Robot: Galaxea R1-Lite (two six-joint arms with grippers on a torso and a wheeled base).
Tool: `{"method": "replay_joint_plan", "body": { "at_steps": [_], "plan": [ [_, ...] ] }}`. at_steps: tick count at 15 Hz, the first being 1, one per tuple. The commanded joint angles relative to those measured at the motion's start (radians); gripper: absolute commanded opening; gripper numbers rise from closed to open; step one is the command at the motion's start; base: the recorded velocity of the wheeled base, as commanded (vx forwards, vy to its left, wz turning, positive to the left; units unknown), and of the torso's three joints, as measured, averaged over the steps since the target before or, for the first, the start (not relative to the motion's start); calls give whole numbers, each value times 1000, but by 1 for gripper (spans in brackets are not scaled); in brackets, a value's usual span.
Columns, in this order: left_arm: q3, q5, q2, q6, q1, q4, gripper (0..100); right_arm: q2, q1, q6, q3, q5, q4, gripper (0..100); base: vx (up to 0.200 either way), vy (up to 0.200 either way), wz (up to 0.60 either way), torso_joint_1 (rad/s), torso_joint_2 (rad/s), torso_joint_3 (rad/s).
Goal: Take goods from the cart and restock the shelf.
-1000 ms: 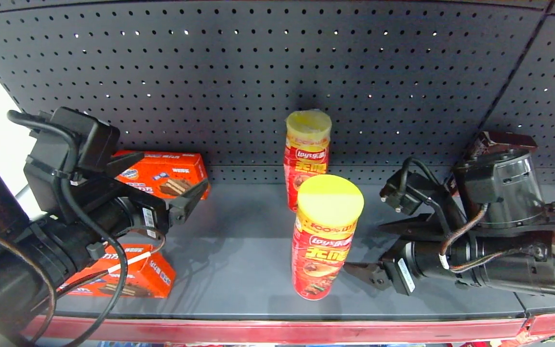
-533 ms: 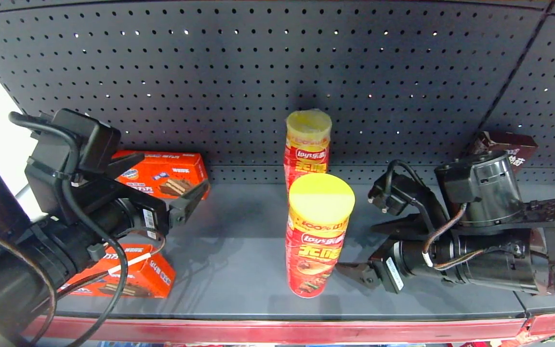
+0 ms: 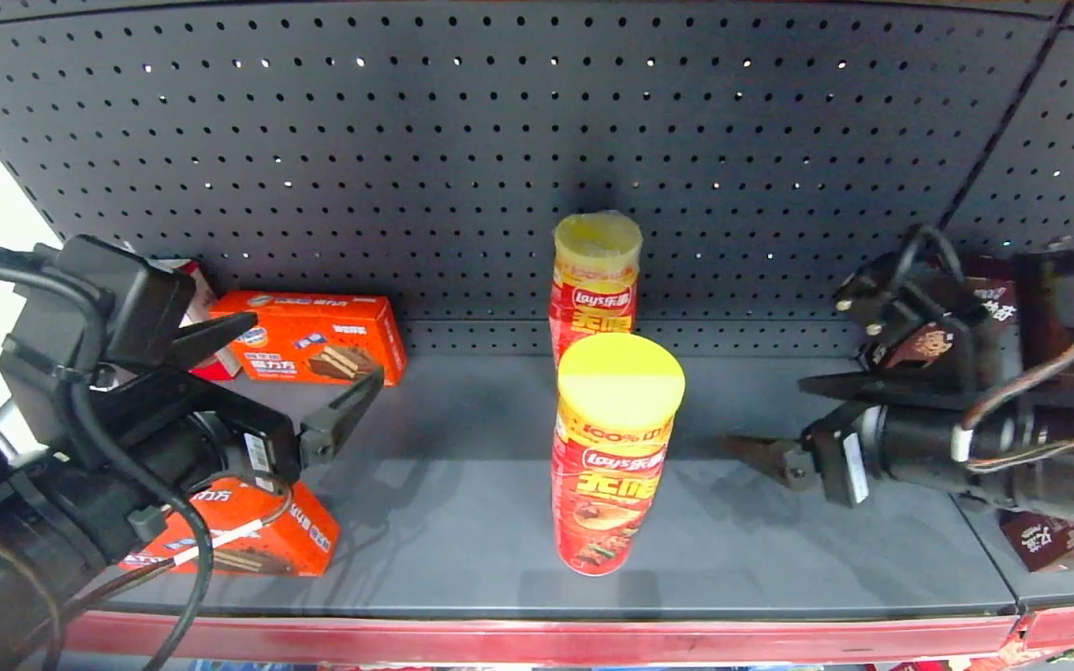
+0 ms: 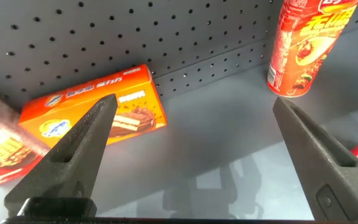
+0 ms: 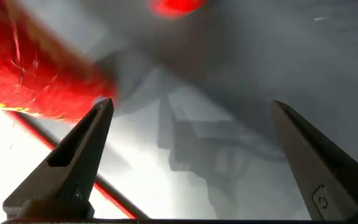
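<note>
Two red chip cans with yellow lids stand upright on the grey shelf [image 3: 462, 503], the front can [image 3: 618, 457] directly before the back can [image 3: 596, 280]. My right gripper [image 3: 765, 412] hangs open to the right of the front can, apart from it, nothing between its fingers. In the right wrist view the gripper [image 5: 192, 104] is open over the shelf with the front can [image 5: 36, 68] blurred off to one side. My left gripper [image 3: 313, 354] is open above the shelf's left part, holding nothing. The left wrist view has the open gripper [image 4: 194, 102] facing an orange wafer box [image 4: 98, 109] and a can [image 4: 306, 43].
An orange wafer box [image 3: 313, 335] lies at the back left, another [image 3: 248, 536] near the front left, and a red-and-white box [image 3: 201, 289] at the far left. Dark brown boxes [image 3: 1059, 540] sit at the right. A perforated panel [image 3: 500, 140] backs the shelf; a red strip [image 3: 537, 638] edges its front.
My right gripper has drawn back to the right and upward, away from the front can, which shifted slightly left and stands free. My left arm slid slightly left, uncovering the red-and-white box.
</note>
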Motion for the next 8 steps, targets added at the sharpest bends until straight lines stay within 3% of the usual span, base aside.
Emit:
{"method": "replay_joint_plan", "body": {
  "at_steps": [1,5,8],
  "plan": [
    [29,0,-90,2,-2,-6,100,-327,-114,16,94,-56,-33,100,0,0,0,0,0,0],
    [42,2,-191,14,-11,-1,100,-685,-203,16,212,-53,-23,100,0,0,0,0,0,0],
    [107,-1,-297,23,-17,0,100,-881,-208,17,336,-52,-13,100,0,0,0,0,0,0]
  ]
}}
